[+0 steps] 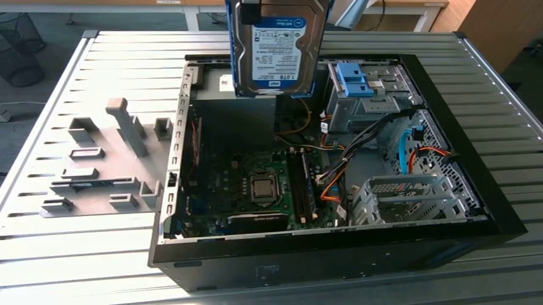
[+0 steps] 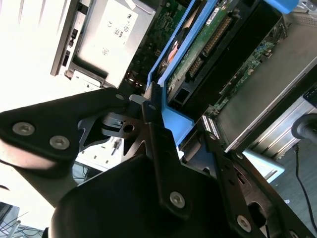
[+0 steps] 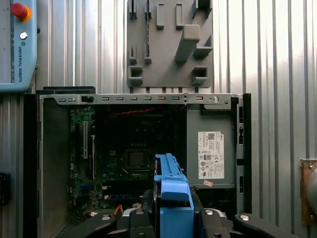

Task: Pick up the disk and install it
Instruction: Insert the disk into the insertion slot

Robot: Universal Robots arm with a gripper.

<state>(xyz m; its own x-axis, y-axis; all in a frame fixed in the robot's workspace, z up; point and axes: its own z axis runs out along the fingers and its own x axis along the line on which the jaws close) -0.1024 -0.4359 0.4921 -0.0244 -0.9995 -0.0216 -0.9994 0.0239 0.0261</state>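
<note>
We see ribbed metal table [image 1: 76, 254], wire bin [image 1: 17, 47] beyond. Disk [image 1: 278, 19] hangs above open PC case [image 1: 475, 210], long axis vertical, label [image 1: 278, 57] toward exterior camera, gripper [image 2: 181, 116] clamped on its blue rail [image 3: 173, 198].

In the exterior view we saw the disk [image 1: 278, 47] cut off by the picture's upper edge, and the fine print on its label was too small to make out. It hid the far wall of the computer case [image 1: 458, 190] behind it. In the first wrist view the disk's blue rail covered part of the motherboard [image 3: 133, 158], while the gripper [image 3: 173, 210], the control panel [image 3: 17, 44] and the grey holder board [image 3: 168, 49] ran off the picture's edges. In the second wrist view the gripper's dark body blocked much of the disk.
</note>
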